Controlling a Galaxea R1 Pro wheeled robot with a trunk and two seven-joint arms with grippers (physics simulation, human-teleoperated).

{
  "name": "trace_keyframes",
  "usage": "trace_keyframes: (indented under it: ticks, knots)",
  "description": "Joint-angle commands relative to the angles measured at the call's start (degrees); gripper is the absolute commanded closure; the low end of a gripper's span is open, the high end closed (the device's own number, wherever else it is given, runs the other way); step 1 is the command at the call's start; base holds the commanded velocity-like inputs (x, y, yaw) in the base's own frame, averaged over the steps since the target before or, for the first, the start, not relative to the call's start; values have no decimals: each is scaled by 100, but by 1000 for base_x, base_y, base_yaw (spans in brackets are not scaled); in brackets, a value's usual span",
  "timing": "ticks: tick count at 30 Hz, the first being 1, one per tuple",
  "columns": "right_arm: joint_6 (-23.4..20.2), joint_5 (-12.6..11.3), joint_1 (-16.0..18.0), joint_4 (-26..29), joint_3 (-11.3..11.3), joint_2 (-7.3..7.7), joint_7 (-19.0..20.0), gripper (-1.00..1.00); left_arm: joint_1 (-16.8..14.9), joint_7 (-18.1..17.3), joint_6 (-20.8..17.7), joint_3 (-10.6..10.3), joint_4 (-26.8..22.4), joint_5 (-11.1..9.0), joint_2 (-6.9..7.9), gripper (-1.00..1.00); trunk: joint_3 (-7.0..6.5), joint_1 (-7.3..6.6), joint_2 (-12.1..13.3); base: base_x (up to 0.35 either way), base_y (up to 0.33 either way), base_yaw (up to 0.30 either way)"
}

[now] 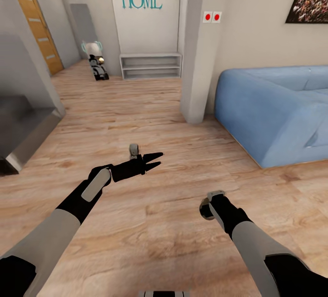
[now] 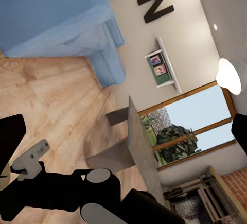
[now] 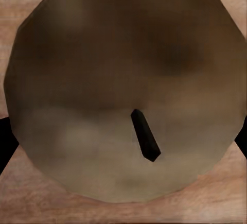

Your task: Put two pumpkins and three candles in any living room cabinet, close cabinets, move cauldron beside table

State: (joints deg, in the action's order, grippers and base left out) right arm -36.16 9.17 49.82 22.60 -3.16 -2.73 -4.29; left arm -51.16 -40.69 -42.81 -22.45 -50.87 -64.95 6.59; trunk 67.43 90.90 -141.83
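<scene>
Right gripper [image 1: 207, 209] points down, clamped on a candle [image 3: 126, 90], evidently carried toward a cabinet. Left gripper [image 1: 155, 160] points to the right, fingers parted, empty.

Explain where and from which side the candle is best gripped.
Grip the candle by its round side wall, coming from the wick end, fingers on opposite sides: its outline is round, and its flat top offers no hold.

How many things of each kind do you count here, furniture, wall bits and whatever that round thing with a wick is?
blue sofa: 1
grey shelf unit: 1
red wall buttons: 2
wooden door: 1
candle: 1
Total: 6
</scene>
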Motion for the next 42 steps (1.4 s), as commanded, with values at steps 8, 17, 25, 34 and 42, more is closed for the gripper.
trace_keyframes:
  ticks: [8,17,25,34,42]
  knots:
    - [4,6,-7,2,0,-17,-10,100,0,-43,95,-9,-1,-67,40,-100,-54,-66,122,-15,0,293]
    - [17,4,-55,1,-2,-30,-13,100,13,-27,116,-17,102,-58,34,-100,-54,-66,122,0,0,298]
    - [13,-3,-65,8,1,-43,14,100,127,-9,51,-33,480,-36,115,-100,-144,-176,322,0,0,299]
    - [523,-3,-74,8,-8,-69,22,100,1205,-44,113,-51,445,1,477,-100,-270,-330,603,0,0,299]
    - [807,-3,-110,-52,-9,-76,17,100,1352,-45,124,-49,466,16,556,-100,-342,-418,764,0,0,299]
